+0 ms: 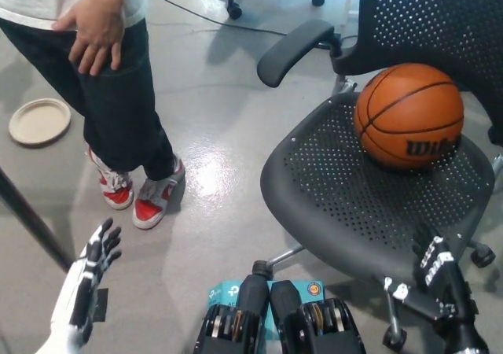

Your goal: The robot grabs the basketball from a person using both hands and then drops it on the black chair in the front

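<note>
With the ball [409,116] seated unrestrained toward the rear of the chair [346,204] seat and both the left hand [88,279] and right hand [435,271] held empty with fingers apart, roll-off could be caused if the wheeled chair is bumped.

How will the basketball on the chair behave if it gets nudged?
The basketball is round with no flat side, so it would likely roll easily. It rests on the dished seat of the black chair, close to the backrest, which probably checks it rearward. Toward the open front edge it could roll off.
</note>
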### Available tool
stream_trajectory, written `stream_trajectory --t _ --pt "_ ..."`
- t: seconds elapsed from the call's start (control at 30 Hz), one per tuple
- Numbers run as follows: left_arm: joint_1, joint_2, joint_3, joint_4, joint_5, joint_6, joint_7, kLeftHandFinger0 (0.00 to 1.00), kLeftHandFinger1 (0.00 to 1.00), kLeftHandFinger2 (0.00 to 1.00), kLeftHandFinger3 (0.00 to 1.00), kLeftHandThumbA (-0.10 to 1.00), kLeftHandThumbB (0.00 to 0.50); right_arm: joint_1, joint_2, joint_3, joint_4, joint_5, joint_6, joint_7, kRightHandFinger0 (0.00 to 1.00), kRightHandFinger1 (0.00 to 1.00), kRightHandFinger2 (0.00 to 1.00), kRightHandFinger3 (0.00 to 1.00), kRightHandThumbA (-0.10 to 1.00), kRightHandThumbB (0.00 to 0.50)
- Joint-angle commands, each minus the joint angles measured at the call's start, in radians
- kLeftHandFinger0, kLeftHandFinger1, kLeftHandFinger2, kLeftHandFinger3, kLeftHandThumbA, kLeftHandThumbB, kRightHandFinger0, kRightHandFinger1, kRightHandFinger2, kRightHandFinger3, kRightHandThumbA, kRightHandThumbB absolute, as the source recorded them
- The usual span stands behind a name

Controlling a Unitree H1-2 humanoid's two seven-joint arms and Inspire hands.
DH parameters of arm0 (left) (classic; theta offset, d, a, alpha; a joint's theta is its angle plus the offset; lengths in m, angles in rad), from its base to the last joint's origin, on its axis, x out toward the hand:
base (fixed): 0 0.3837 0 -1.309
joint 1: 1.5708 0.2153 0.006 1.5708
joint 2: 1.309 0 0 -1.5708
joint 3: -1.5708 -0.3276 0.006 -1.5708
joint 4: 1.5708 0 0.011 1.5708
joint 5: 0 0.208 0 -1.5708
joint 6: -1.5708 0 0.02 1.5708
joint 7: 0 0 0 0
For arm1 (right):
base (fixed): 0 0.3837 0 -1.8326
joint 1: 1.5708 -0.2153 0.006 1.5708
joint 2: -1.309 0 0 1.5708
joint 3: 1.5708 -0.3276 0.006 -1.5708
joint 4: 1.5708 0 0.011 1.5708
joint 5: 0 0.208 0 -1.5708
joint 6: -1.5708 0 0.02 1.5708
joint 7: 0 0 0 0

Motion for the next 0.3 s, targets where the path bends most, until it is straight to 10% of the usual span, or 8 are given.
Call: stream_trajectory --t 0.0,0.27 --pt "-0.011 0.006 0.019 0.056 -0.023 -0.123 0.003 1.00 1.00 1.00 1.00 1.00 0.082 -0.002 0.005 0.017 0.015 -0.008 -0.118 0.064 1.00 1.00 1.00 1.00 1.00 0.171" --pt "-0.012 0.005 0.008 0.090 -0.006 -0.144 0.006 1.00 1.00 1.00 1.00 1.00 0.057 0.008 -0.004 0.016 0.016 -0.012 -0.132 0.071 1.00 1.00 1.00 1.00 1.00 0.183"
